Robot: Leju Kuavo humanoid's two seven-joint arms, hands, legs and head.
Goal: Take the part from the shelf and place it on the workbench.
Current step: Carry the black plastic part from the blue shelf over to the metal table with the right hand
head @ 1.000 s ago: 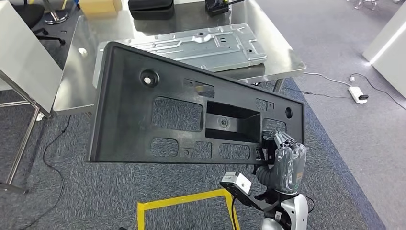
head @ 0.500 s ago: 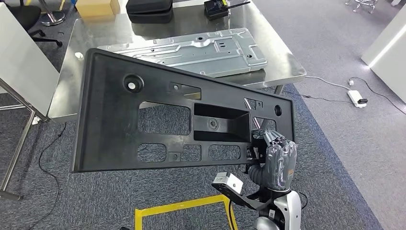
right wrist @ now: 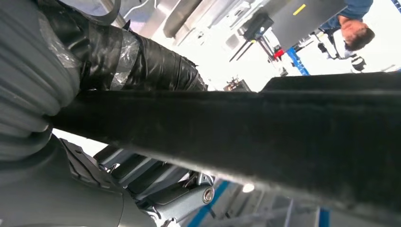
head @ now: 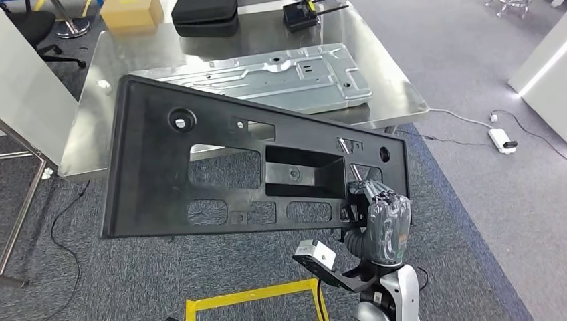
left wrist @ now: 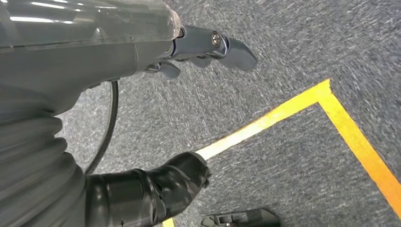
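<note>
Grey carpet point(head: 481, 200) covers the floor of a workshop, and a stainless-steel workbench point(head: 394, 87) stands beyond the robot's raised right hand point(head: 382, 224). That hand grips the lower right corner of the part point(head: 160, 180), a large flat black plastic panel with a raised rim, several rectangular cut-outs and a deep box-shaped pocket just beside the hand's fingers. The panel is held up in the air and tilted, stretching away from the hand toward the robot's left, with its far edge overlapping the near edge of the workbench in the head view; it is not resting on the bench. In the right wrist view the panel's dark edge point(right wrist: 265, 132) runs between the taped thumb point(right wrist: 142, 61) on one side and the lighter fingers point(right wrist: 161, 189) on the other, so the hand is clamped on it. Farther beyond the hand, a stamped silver metal plate point(head: 281, 73) lies flat on the workbench, with a black case point(head: 204, 17) and a cardboard box point(head: 127, 13) behind it. The left hand point(left wrist: 142, 118) hangs over the carpet near a corner of yellow floor tape point(left wrist: 331, 113), its fingers apart and holding nothing. A white power strip point(head: 500, 139) lies on the floor well to the right of the right hand.
</note>
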